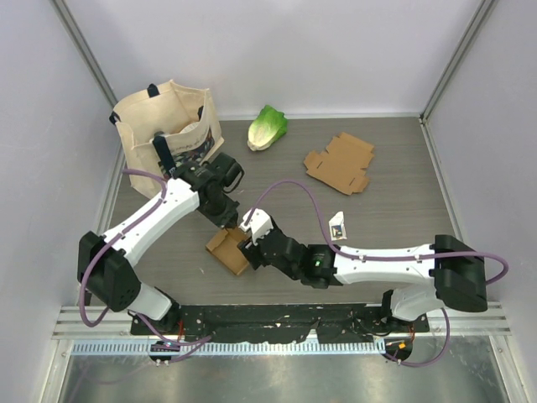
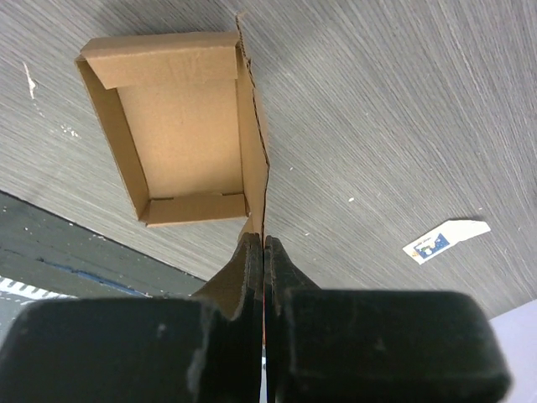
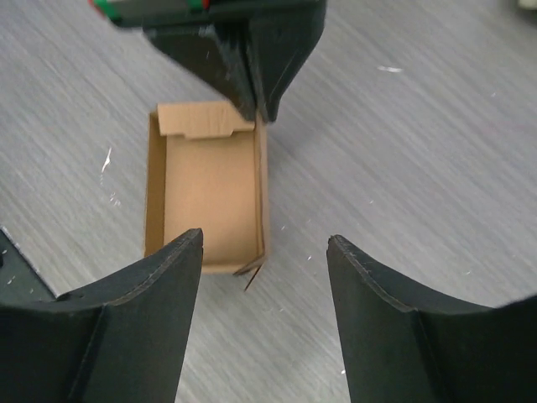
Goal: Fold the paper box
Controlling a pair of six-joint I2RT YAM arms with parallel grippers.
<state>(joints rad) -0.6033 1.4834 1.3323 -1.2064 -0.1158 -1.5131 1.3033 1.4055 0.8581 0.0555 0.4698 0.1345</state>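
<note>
Left end effector (image 2: 263,245) is pinching one side wall of the paper box (image 2: 180,126); right end effector (image 3: 264,242) is hovering wide open at its opposite end.

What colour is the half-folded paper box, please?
Plain brown; the box shows best in the left wrist view.

A lab test cell — blank white walls (image 1: 277,50), aluminium posts (image 1: 84,50), grey table (image 1: 403,218).

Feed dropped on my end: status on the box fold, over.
Left pincer shut on the long wall of the box. Right pincer open, empty, facing the box. Box an open tray. Flat cardboard lies well clear.
</note>
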